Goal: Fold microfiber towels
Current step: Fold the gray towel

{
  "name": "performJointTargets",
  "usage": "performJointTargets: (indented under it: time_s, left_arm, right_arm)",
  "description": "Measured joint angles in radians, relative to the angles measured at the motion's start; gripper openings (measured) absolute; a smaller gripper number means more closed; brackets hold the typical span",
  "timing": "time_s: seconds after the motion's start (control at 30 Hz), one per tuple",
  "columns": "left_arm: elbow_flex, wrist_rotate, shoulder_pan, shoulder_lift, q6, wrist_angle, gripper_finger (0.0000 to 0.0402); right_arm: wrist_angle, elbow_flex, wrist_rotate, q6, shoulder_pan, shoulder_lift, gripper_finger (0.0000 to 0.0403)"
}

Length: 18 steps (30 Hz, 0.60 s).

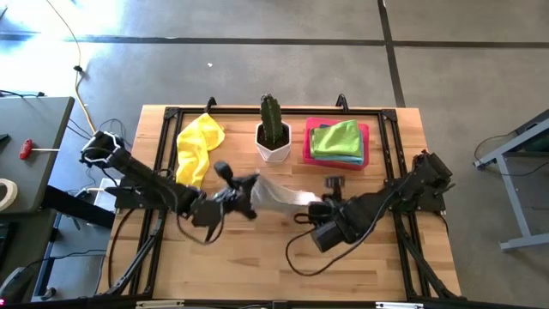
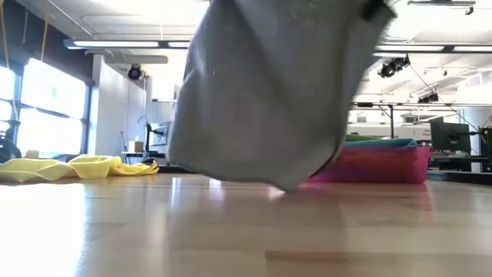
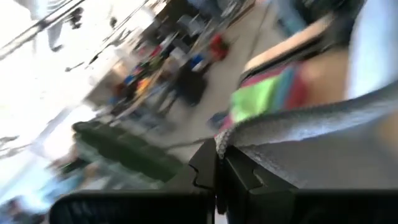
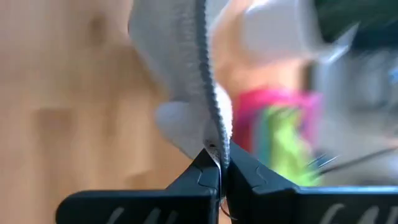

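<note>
A grey towel point(image 1: 279, 195) hangs between my two grippers above the middle of the table; in the low view it point(image 2: 269, 92) droops almost to the tabletop. My left gripper point(image 1: 249, 184) is shut on its left end, my right gripper point(image 1: 319, 203) on its right end. A yellow towel point(image 1: 199, 146) lies crumpled on the table at the far left. Lime green point(image 1: 336, 137) and light blue towels lie folded on the pink tray point(image 1: 364, 158) at the far right. My left gripper pinches the grey towel's hemmed edge point(image 3: 233, 132) between its two fingers; the edge curves slackly away from the fingers. My right gripper pinches the towel's hemmed edge point(image 4: 214, 134) between its two fingers; the edge runs straight away from the fingers and the cloth hangs clear.
A potted cactus point(image 1: 273, 129) in a white pot stands at the far middle, between the yellow towel and the tray. Bare wood point(image 1: 257, 257) lies along the near half of the table. A dark frame point(image 1: 171, 112) borders the tabletop.
</note>
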Motion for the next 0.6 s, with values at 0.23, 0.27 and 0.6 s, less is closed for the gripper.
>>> performJointTargets:
  time_s: [0.23,0.27,0.6]
  left_arm:
    - [0.000,-0.065,0.092,-0.073,0.137,0.024,0.0000]
    - [0.000,-0.066,0.091,-0.083,0.118,0.021,0.0000]
    - [-0.011,0.509,-0.059,-0.027,-0.855,-0.489,0.0000]
  right_arm:
    - [0.005,0.161,0.201,-0.305,-0.076,-0.002,0.0000]
    - [0.005,0.168,0.195,-0.290,-0.091,-0.003,0.0000]
    - [0.232,-0.129,-0.193,-0.069,-0.056,-0.001,0.0000]
